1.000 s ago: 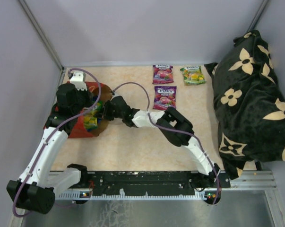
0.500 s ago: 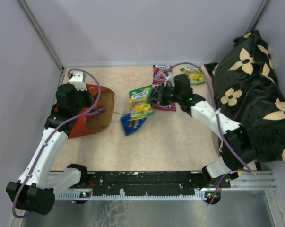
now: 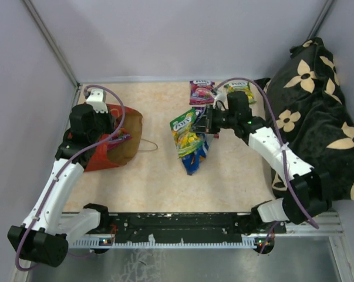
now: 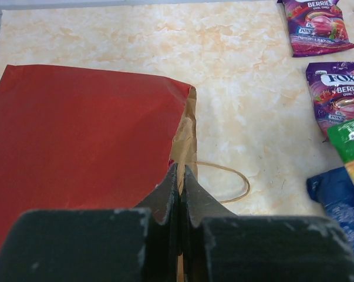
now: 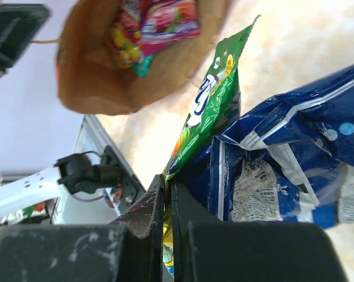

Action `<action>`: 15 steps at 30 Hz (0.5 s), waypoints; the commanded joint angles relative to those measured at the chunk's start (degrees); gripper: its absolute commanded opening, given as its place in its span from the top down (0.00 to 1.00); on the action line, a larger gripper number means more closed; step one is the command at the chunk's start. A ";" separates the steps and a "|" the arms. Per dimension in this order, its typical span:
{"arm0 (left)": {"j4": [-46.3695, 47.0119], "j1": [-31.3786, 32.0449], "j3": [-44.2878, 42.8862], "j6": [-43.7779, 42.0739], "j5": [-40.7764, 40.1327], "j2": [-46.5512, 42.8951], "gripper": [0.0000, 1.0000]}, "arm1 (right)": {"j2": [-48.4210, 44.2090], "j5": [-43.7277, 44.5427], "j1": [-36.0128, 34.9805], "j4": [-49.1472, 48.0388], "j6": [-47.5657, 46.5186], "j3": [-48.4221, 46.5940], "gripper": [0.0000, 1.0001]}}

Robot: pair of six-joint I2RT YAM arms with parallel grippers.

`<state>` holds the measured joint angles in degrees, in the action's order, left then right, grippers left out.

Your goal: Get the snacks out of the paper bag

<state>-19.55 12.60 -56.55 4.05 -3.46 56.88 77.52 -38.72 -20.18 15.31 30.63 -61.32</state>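
Observation:
The red paper bag (image 3: 100, 154) lies on its side at the left, its brown mouth facing right with packets (image 5: 156, 23) still inside. My left gripper (image 3: 106, 132) is shut on the bag's upper rim (image 4: 185, 132). My right gripper (image 3: 207, 122) is shut on a green candy packet (image 3: 185, 132), held above mid-table. The blue Doritos bag (image 3: 195, 157) hangs against that packet; I cannot tell if it is pinched too. It also shows in the right wrist view (image 5: 282, 164) beside the green packet (image 5: 209, 111).
Two purple packets (image 4: 314, 26) (image 4: 338, 94) and another green packet (image 3: 241, 94) lie at the back of the table. The bag's loop handle (image 4: 235, 182) lies on the table. A black flower-patterned cloth (image 3: 312, 117) fills the right side.
My right gripper has come out of the bag and swung right to mid-table, bringing the green packet and the blue Doritos bag. The left arm has held still.

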 commanded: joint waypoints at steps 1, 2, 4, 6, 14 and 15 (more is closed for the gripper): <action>-0.20 -0.08 -2.05 -0.45 0.11 -0.61 0.98 | 0.79 -2.11 -7.12 -3.56 3.28 -13.73 1.00; -0.26 -0.09 -2.14 -0.49 -0.02 -0.63 0.98 | 1.98 -1.84 -8.74 -4.36 4.40 -16.31 1.00; -0.31 -0.12 -2.13 -0.52 -0.56 -0.62 0.98 | 5.07 -1.17 -12.31 -5.89 6.22 -22.41 1.00; -0.40 -0.12 -2.16 -0.57 -1.09 -0.50 0.98 | 9.23 -0.86 -16.25 -6.97 7.52 -29.56 1.00; -0.86 -0.21 -2.04 -0.63 -4.56 -0.26 0.98 | 13.14 -2.71 -22.38 -32.34 23.70 -26.70 1.00; -0.89 -0.21 -2.05 -0.63 -4.56 -0.21 0.98 | 11.42 -1.41 -21.50 -34.48 24.48 -21.11 1.00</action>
<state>-19.81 12.58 -56.55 4.03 -6.24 56.88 93.73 -39.99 -43.88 -1.78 45.47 -92.01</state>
